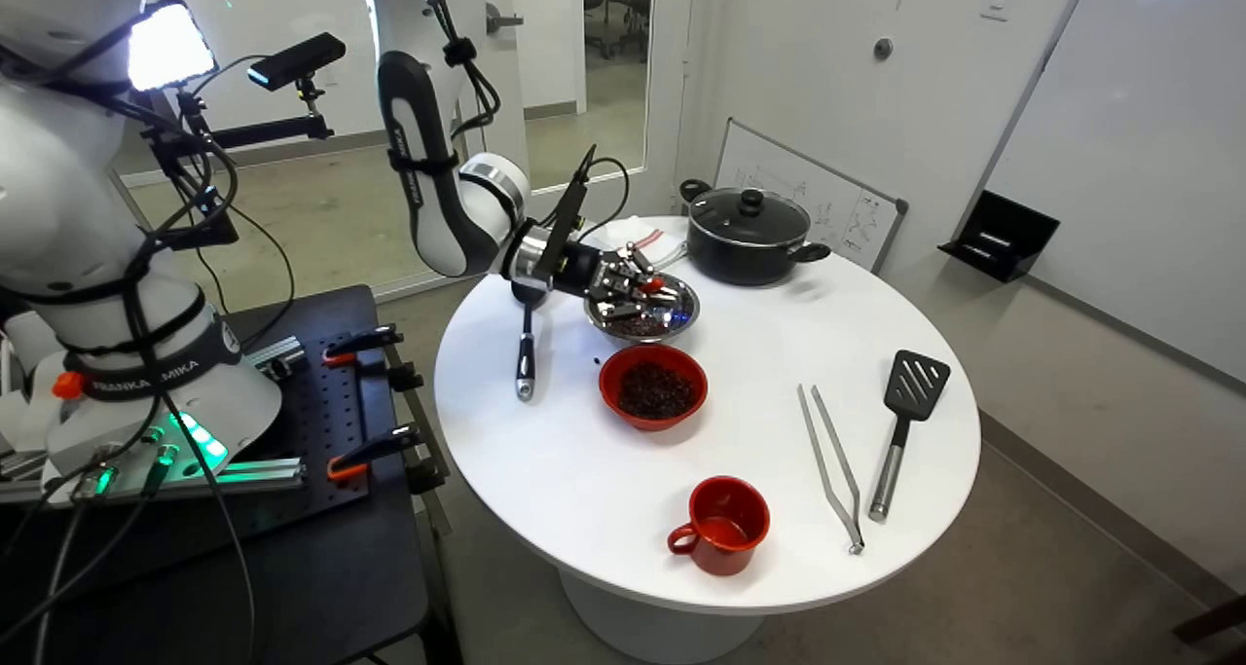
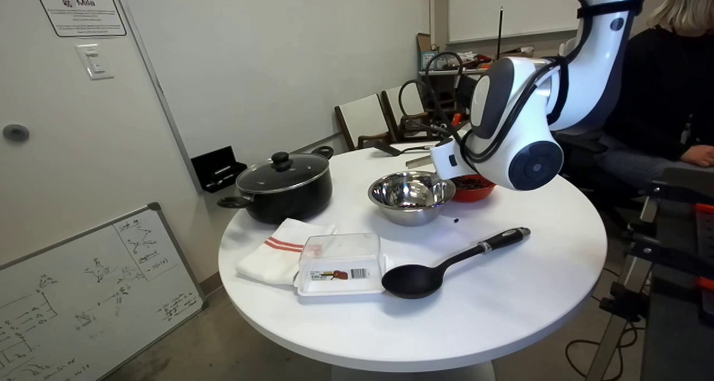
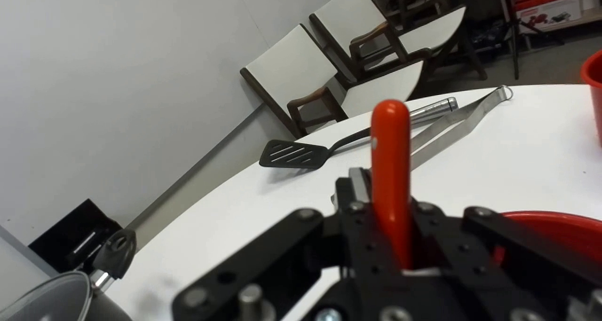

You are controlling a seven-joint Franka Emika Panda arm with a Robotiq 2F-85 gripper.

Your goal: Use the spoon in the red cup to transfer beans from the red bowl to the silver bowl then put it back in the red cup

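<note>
Beans (image 1: 656, 389) in a bowl (image 1: 650, 355) — between cup (image 1: 728, 550) and other bowl (image 2: 410, 217)

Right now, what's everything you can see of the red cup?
The red cup is a small, glossy mug, perhaps ceramic or enamel, red inside and out, with a loop handle. It stands upright near the edge of the white table; in an exterior view the handle points toward picture left. Nothing sticks out of it. Only the table is seen touching it. The wrist view catches just a slice at its right edge.

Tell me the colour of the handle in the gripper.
The handle is red; it shows best in the wrist view.
</note>
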